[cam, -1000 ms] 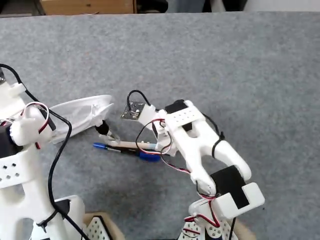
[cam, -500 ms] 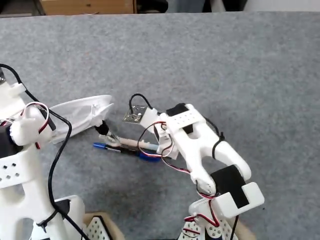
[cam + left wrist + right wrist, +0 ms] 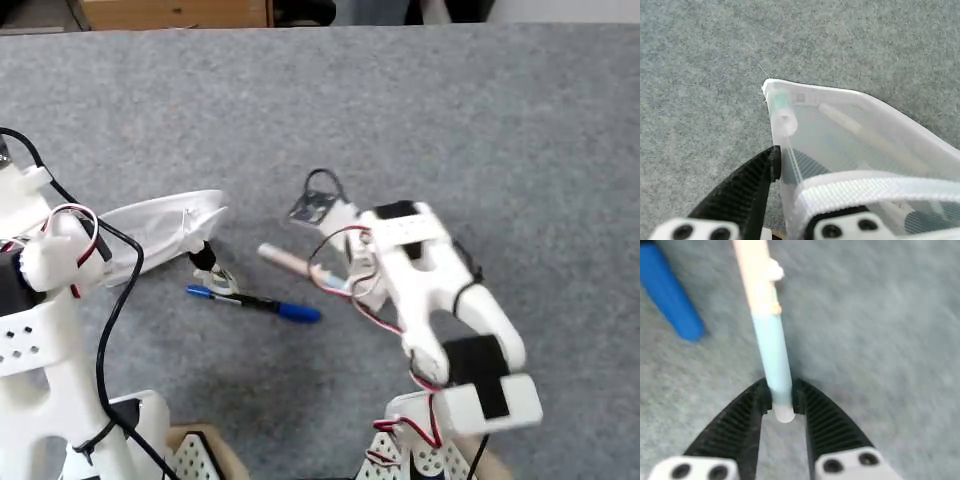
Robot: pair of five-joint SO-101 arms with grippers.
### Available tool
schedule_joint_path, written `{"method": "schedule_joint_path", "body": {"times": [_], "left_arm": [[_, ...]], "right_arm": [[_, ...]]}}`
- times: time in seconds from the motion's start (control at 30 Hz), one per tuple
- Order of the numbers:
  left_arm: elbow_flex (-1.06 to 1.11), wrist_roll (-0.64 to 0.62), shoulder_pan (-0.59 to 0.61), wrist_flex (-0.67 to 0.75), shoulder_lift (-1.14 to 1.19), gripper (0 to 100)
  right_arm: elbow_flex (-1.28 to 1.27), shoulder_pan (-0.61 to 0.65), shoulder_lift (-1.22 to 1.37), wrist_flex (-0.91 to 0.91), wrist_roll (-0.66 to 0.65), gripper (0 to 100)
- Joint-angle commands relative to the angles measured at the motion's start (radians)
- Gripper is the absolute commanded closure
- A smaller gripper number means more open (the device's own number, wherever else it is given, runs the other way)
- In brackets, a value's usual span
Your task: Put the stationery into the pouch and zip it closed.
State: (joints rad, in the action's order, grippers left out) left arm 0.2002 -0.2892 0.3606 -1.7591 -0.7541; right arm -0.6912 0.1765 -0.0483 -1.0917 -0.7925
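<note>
A white mesh pouch [image 3: 165,228] lies open-mouthed at the left of the grey table. My left gripper [image 3: 788,176] is shut on its rim, with one black finger [image 3: 747,187] outside the wall. Through the mesh [image 3: 850,145] I see a green-capped pen [image 3: 782,112] and a white stick. My right gripper [image 3: 782,402] is shut on the light-blue end of a peach and light-blue pen [image 3: 298,266], which it holds on the table right of the pouch. A blue pen [image 3: 256,303] lies flat on the table, in front of the held pen.
A small black and clear item [image 3: 211,267] sits by the pouch's mouth, at the blue pen's left tip. Cables loop off both arms [image 3: 325,186]. A wooden box [image 3: 175,12] stands at the far edge. Open grey table [image 3: 500,130] stretches to the right.
My right gripper has slid the peach pen away from beside the blue pen and moved it right and farther back. The blue pen, pouch and left arm stayed put.
</note>
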Motion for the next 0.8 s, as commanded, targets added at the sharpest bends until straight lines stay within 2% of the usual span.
{"method": "schedule_joint_path", "body": {"times": [0.0,0.27,0.37,0.47,0.63,0.7,0.77], "left_arm": [[-0.013,0.008,-0.012,0.002,-0.015,97],[-0.013,0.008,-0.012,0.002,-0.015,97],[-0.013,0.008,-0.012,0.002,-0.015,97],[-0.013,0.008,-0.012,0.002,-0.015,97],[-0.013,0.008,-0.012,0.002,-0.015,97],[-0.013,0.008,-0.012,0.002,-0.015,97],[-0.013,0.008,-0.012,0.002,-0.015,97]], "right_arm": [[0.015,-0.055,-0.216,-0.046,-0.008,98.6],[0.019,-0.052,-0.823,-0.133,0.028,98.6],[0.019,-0.002,-1.024,-0.132,0.077,98.6],[0.022,0.091,-1.190,-0.147,0.035,98.6],[0.111,0.204,-1.264,-0.245,-0.049,98.6],[0.122,0.192,-1.260,-0.247,-0.041,98.6],[0.097,0.127,-1.228,-0.255,-0.012,98.6]]}}
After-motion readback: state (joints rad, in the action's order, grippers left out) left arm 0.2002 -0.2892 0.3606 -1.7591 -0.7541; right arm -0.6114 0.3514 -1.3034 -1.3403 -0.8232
